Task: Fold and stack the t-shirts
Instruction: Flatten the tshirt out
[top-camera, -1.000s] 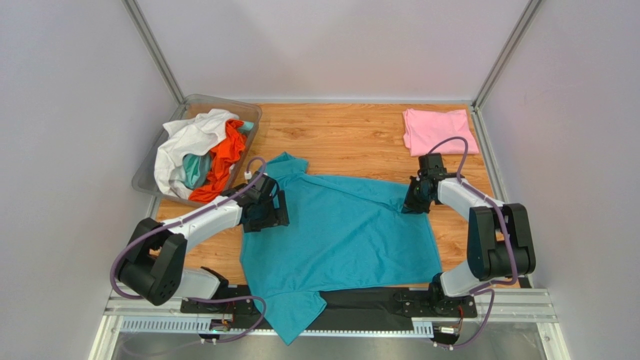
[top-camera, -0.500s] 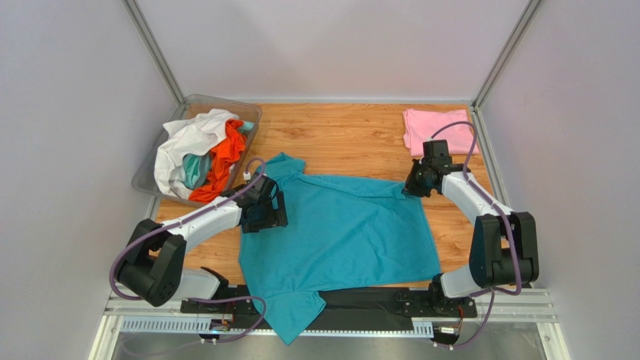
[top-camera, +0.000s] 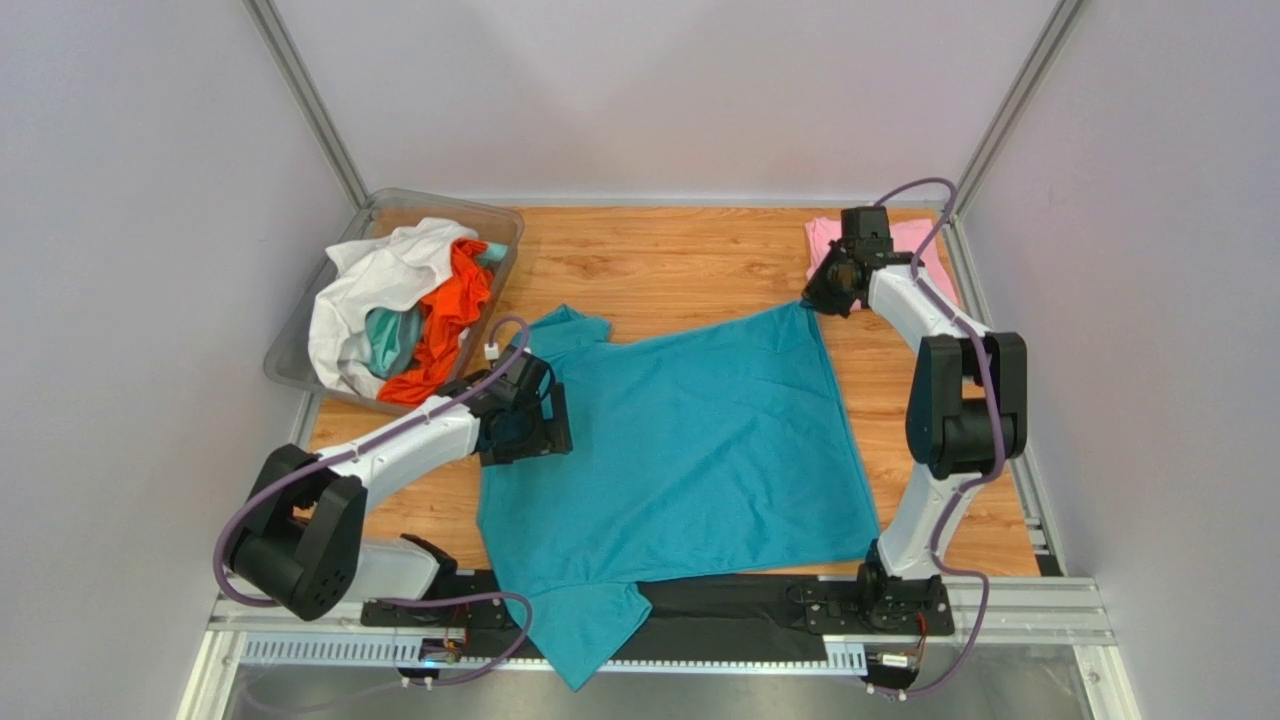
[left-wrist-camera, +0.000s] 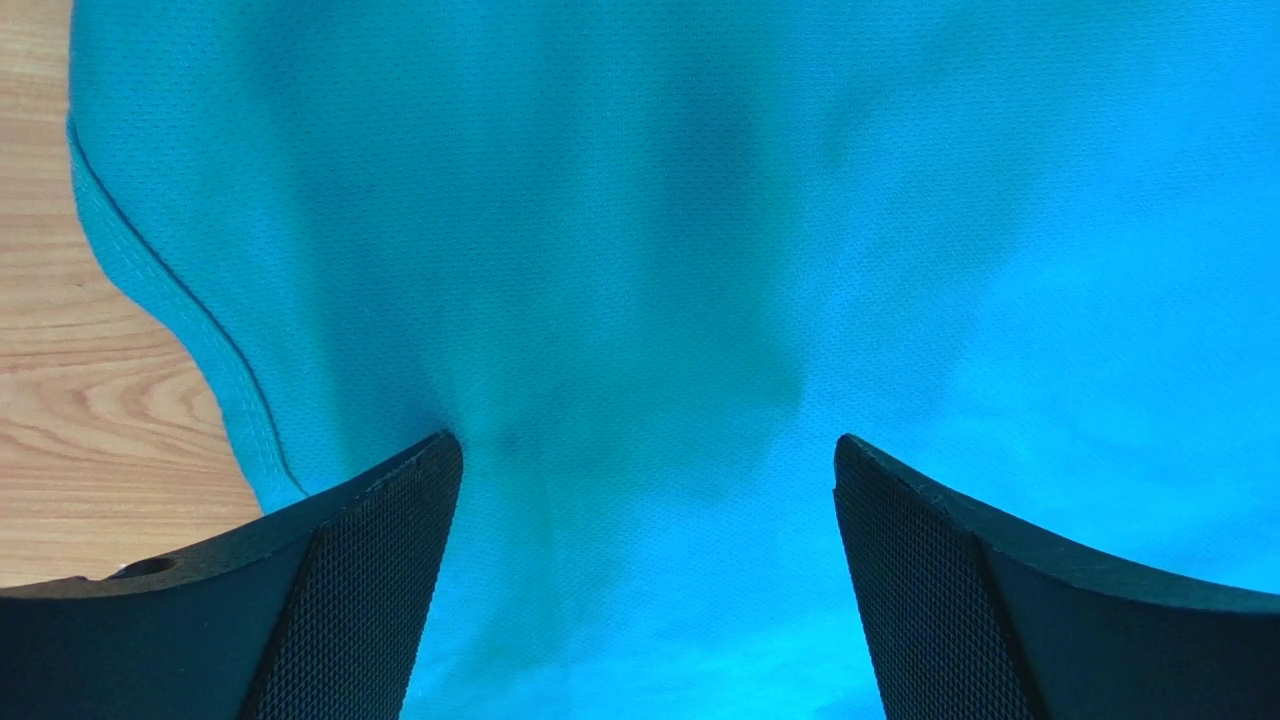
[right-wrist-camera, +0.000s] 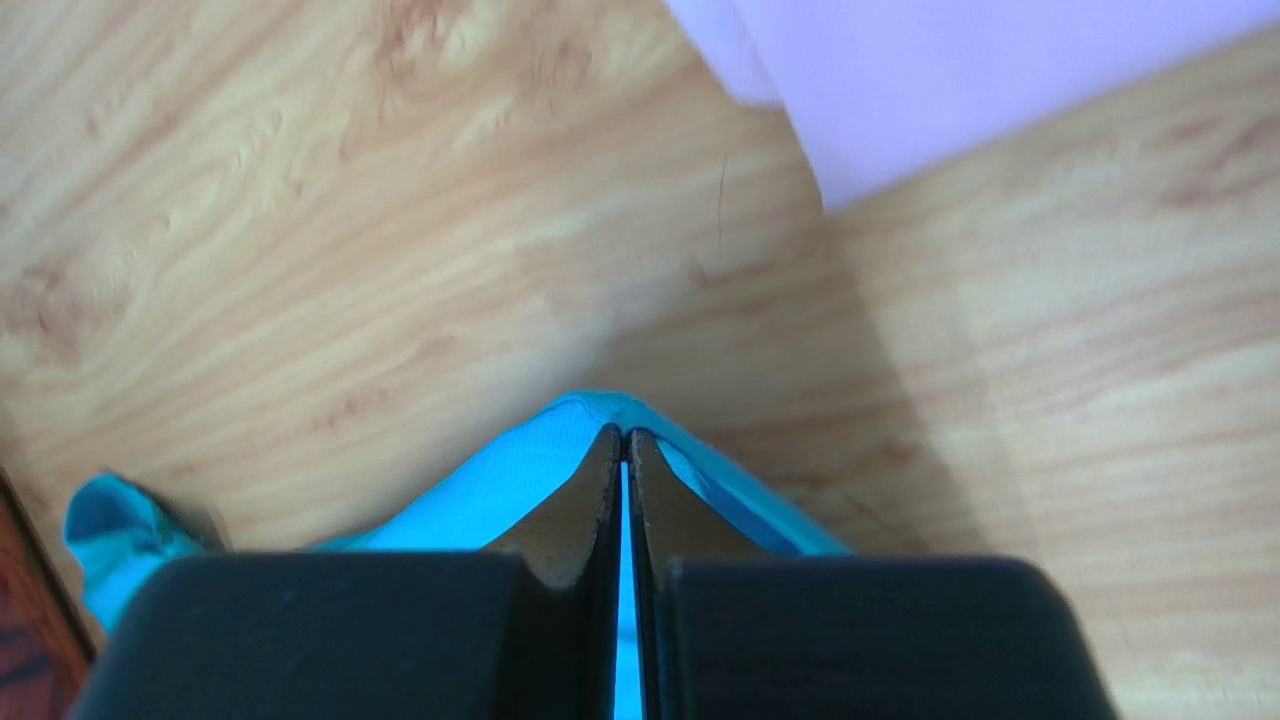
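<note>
Wooden table (top-camera: 676, 263): teal t-shirt (top-camera: 691, 450) spread centre, pink t-shirt (top-camera: 920, 240) far right, bin (top-camera: 451, 203) far left

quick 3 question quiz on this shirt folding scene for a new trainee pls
1. True or false: the right gripper is shut on a corner of the teal-blue fabric t-shirt.
2. Where does the folded pale pink t-shirt lie? A) in the bin B) at the far right corner of the wooden table C) under the left arm
3. Fill in: the left gripper sits over the teal shirt with its jaws ___.

Key: 1 true; 2 B; 3 open
</note>
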